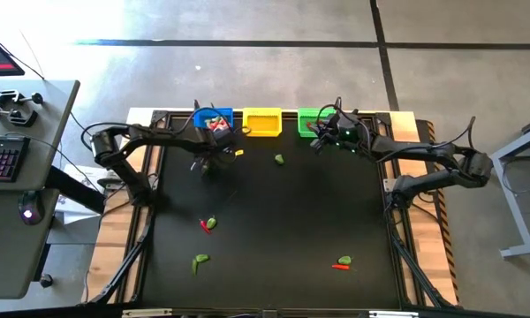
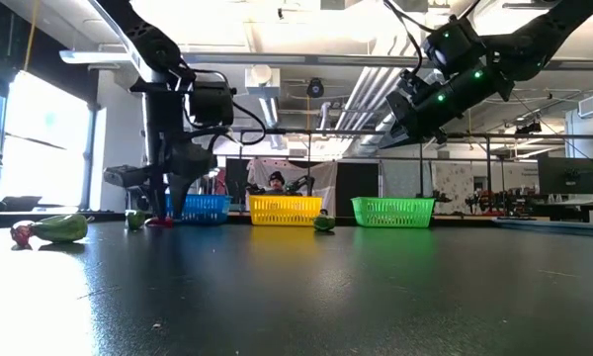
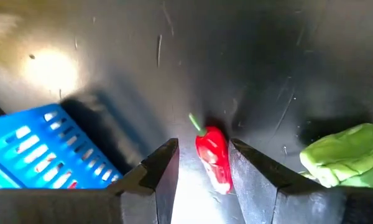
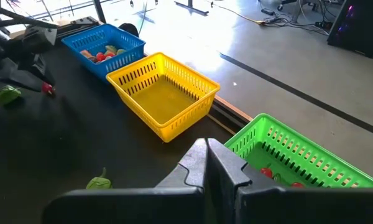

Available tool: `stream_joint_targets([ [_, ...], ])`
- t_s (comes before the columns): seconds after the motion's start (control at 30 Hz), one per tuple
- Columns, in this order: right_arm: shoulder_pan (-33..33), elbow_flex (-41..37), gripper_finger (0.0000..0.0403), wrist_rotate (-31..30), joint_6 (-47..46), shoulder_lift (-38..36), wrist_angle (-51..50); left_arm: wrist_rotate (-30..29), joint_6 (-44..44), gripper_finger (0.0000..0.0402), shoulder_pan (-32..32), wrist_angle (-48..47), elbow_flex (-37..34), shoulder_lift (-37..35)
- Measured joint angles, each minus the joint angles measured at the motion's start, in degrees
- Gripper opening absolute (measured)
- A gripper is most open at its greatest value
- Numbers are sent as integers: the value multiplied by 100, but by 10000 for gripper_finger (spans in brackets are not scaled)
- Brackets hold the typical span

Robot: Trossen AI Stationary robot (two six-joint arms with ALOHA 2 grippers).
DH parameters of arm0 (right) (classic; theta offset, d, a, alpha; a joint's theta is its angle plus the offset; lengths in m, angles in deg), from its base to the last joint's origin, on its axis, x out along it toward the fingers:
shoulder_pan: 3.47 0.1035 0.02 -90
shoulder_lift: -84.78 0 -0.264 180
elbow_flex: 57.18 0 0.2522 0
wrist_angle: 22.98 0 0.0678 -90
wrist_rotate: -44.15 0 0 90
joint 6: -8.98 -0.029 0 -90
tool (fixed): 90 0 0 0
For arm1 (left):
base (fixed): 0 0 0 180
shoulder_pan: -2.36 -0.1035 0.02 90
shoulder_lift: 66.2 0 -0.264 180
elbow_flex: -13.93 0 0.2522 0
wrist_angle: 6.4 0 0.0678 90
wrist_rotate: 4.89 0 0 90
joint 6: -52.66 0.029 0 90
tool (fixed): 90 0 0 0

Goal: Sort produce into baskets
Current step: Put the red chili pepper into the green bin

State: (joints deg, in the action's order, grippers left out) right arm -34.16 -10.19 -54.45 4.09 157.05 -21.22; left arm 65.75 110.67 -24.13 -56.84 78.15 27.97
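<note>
**A:** That red pepper (image 3: 214,158) lies on the black table (image 3: 236,50), low-centre in the left wrist view, right between the spread fingers of the left gripper (image 3: 204,168). Nothing is pinched.

**B:** Probably lined up for a grab. The blue basket (image 3: 43,146) sits lower left, close by. The right gripper (image 4: 206,163), pressed together, hangs over the green basket (image 4: 298,155).

The left claw (image 3: 202,171) hangs over the dark worktop (image 3: 248,56) with its two fingers (image 3: 158,174) spread apart. A small red pepper (image 3: 214,158) with a green stem lies on the worktop between them, touching neither. The blue basket (image 3: 40,152) sits near one finger, and a crumpled green leafy piece (image 3: 348,155) lies beyond the other.
</note>
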Motion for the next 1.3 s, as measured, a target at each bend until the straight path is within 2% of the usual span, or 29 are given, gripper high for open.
stream_joint_targets([
  [0.53, 0, 0, 0, -8, 0, 2, 0, 149, -888, 129, -204, 74, 3, 207],
  [0.77, 0, 0, 0, -6, 4, 4, 1, 48, -847, 125, -196, 57, 66, 345],
  [0.87, 0, 0, 0, -4, 46, 4, 1, 216, -860, 100, -205, -95, 175, 303],
  [1.03, 0, 0, 0, 2, 46, 4, -2, 774, -1118, 16, -211, -152, 467, 260],
  [1.3, 219, 0, 0, -145, 131, 4, -33, 1711, -1926, 4, -240, 539, 810, 256],
])
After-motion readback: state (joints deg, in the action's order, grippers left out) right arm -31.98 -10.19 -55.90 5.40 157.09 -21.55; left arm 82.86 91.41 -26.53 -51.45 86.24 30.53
